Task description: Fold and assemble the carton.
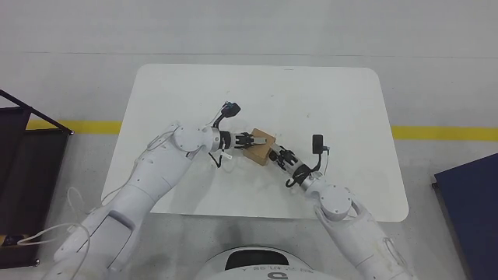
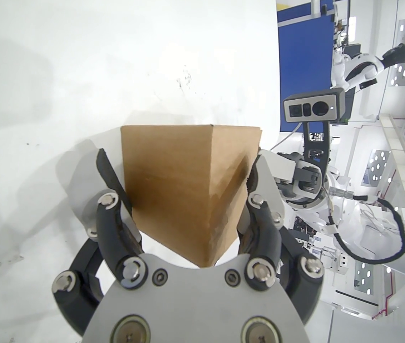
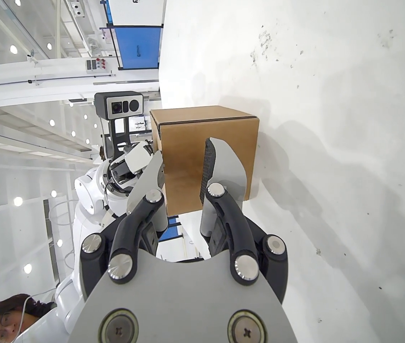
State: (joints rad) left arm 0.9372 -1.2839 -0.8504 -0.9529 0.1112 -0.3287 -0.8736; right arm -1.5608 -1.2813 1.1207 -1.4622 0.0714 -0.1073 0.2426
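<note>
L gripper [image 2: 181, 160] astride carton [image 2: 173, 187] corner

Overhead; opposed wrist views, carton [image 2: 173, 180] between

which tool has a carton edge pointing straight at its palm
The left tool: the carton sits edge-on between its fingers. The right tool faces a flat side instead.

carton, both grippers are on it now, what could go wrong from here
1. The left gripper clamps the carton cornerwise with its fingers, one edge pointing at the wrist; squeezing harder could skew or dent it.
2. The right gripper sits close on the carton's other side; the two could bump.
3. A flap seam shows along one edge; it might spring open if released.
</note>
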